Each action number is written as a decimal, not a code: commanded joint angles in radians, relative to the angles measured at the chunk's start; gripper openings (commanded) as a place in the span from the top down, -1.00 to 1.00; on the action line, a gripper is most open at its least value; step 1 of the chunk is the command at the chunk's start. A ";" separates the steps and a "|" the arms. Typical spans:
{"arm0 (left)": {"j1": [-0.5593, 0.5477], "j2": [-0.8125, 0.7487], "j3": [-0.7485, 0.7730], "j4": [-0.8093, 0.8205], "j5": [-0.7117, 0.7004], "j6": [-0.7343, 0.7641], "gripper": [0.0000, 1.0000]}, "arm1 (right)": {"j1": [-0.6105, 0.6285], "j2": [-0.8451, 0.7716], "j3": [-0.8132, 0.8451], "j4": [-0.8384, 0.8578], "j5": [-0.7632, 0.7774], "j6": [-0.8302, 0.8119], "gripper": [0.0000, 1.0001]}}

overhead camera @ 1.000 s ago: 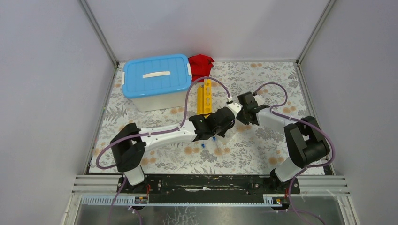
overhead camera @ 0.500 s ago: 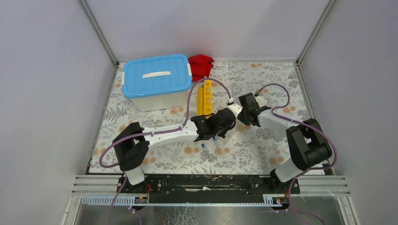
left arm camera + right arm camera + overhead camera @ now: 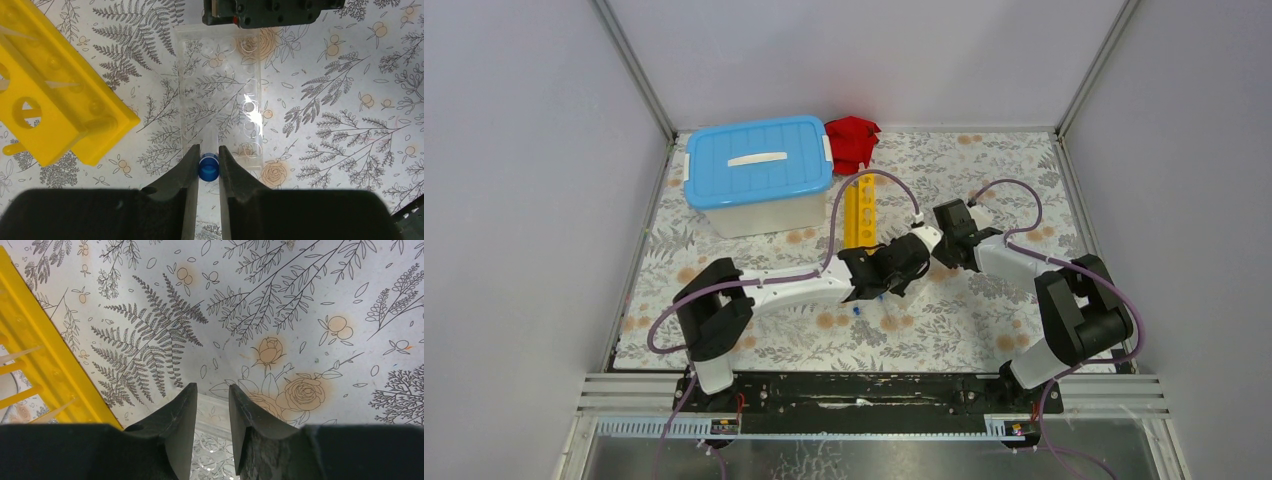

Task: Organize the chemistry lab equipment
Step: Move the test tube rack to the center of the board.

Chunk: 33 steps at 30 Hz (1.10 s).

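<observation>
Blue-capped tube pinched in L tool over clear holder.

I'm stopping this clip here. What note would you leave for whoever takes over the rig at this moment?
Left gripper: shut on a blue-capped tube, at the end of the clear holder nearest it.
Right gripper: jaws straddle the holder's opposite end; whether they grip it is unclear.
Yellow rack lies beside the holder. The tub sits far left, lid on.
Done: nothing yet; no blue caps show in the holder.
Left: seat this tube, then probably pick up the loose tube by the left arm.
</observation>
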 commanded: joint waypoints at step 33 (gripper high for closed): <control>0.038 0.086 0.114 -0.082 0.070 -0.021 0.70 | -0.011 -0.014 -0.014 0.036 0.040 -0.008 0.25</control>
